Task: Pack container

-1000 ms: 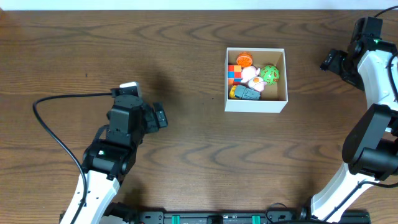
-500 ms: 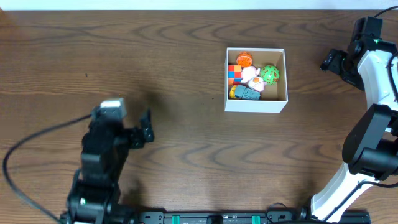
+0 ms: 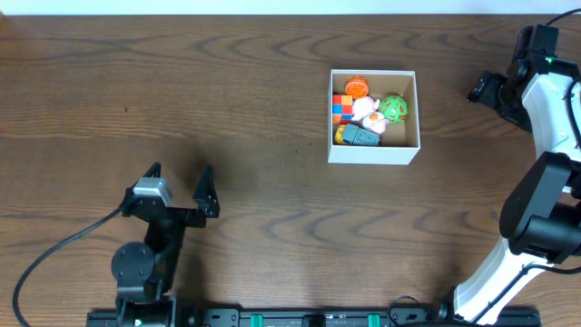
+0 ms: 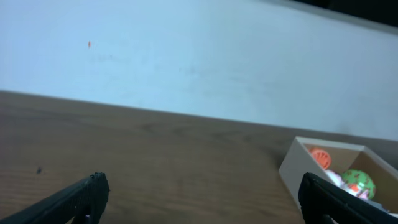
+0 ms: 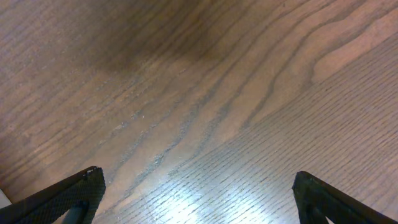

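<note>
Plainly, the left tool [image 3: 180, 182] and right tool [image 5: 199, 193] gape wide and empty, so a careless sweep could shove the filled container [image 3: 373, 153] across the bench [image 3: 272, 91].

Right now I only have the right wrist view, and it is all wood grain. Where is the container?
Observer: The container sits left of the right gripper in the overhead view, well apart from it.
Operator: Anything inside?
Observer: Several small toys, including a green ball and an orange round toy.
Operator: And the left arm?
Observer: The left gripper is open and empty, back near its base, far from the container.
</note>
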